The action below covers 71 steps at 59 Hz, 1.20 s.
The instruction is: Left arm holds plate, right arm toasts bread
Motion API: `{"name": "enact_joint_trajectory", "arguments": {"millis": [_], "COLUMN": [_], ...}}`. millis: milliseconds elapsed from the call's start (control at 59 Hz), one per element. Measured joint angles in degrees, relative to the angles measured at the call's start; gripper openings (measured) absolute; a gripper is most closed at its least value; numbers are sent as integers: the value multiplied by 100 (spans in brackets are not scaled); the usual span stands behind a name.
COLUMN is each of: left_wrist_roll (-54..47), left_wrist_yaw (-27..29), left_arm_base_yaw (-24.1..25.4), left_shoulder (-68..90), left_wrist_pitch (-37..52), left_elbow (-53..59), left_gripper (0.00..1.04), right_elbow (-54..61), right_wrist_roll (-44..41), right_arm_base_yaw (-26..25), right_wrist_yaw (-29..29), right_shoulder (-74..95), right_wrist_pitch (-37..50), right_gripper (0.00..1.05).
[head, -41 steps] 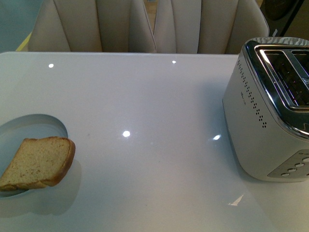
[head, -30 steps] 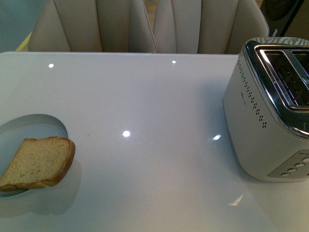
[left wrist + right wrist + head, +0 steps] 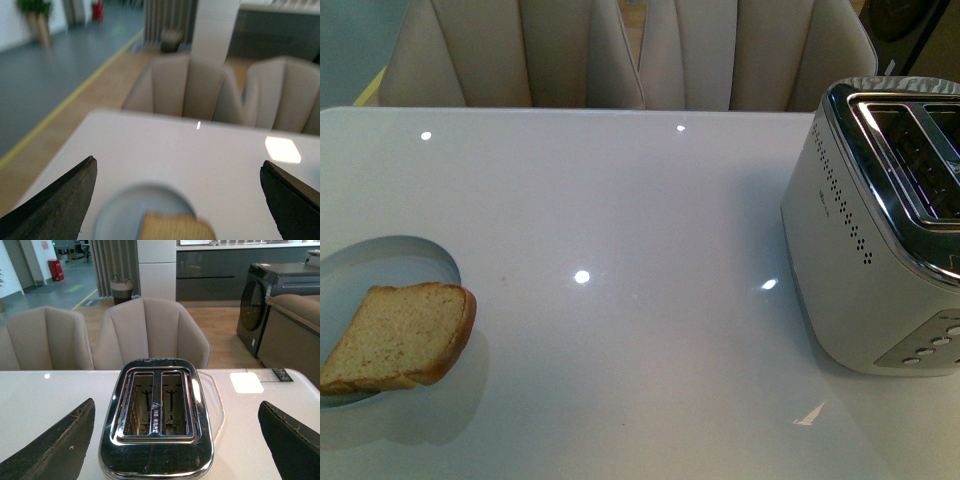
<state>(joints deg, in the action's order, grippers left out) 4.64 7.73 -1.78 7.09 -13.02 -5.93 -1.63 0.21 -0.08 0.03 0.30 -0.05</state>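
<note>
A slice of brown bread (image 3: 398,336) lies on a pale blue plate (image 3: 380,258) at the table's front left edge; part of the slice overhangs the rim. Neither arm shows in the front view. In the left wrist view my left gripper (image 3: 177,200) is open and empty above the plate (image 3: 120,212) and bread (image 3: 175,229), both blurred. In the right wrist view my right gripper (image 3: 176,442) is open and empty above a silver two-slot toaster (image 3: 156,420), whose slots are empty. The toaster (image 3: 880,230) stands at the table's right side.
The white glossy table (image 3: 620,220) carries the plate, the toaster and a small flat grey-and-black item at its far right edge. Beige chairs (image 3: 620,50) stand behind its far edge. A dark appliance (image 3: 272,295) and a sofa show far behind in the right wrist view.
</note>
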Motion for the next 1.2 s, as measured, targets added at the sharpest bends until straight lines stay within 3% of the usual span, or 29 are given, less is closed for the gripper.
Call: {"name": "enact_joint_trajectory", "arguments": {"millis": [68,169,322,474,644,830,847,1202], "left_wrist_roll": [205,190,-232,-678,-1268,-1569,-1659,-1690], "left_wrist_yaw": [74,-315,-1207,-1709,-1821,-1821,-1773,-1585], "left_arm_base_yaw": [107,455,1521,2041,2428,2859,2933,2702], "left_shoulder": [743,1270,2761,4710,7016,8942,9960,11774], "left_wrist_pitch": [-868,-763,730,2326,3777,4446,4607,4739], "left_elbow": [-358,-396,-586,-837,-1222,-1810,-2179,-3115], "left_gripper": [98,98,98,98,98,98,98,98], "right_elbow": [0,0,0,0,0,0,0,2], "right_wrist_roll": [0,0,0,0,0,0,0,0], "right_arm_base_yaw": [0,0,0,0,0,0,0,0], "right_wrist_yaw": [-7,-2,-2,-2,-2,-2,-2,-2], "right_shoulder": [-4,-2,-2,-2,-2,-2,-2,-4], "right_wrist_pitch": [0,0,0,0,0,0,0,0], "right_gripper": [96,96,96,96,96,96,96,96]}}
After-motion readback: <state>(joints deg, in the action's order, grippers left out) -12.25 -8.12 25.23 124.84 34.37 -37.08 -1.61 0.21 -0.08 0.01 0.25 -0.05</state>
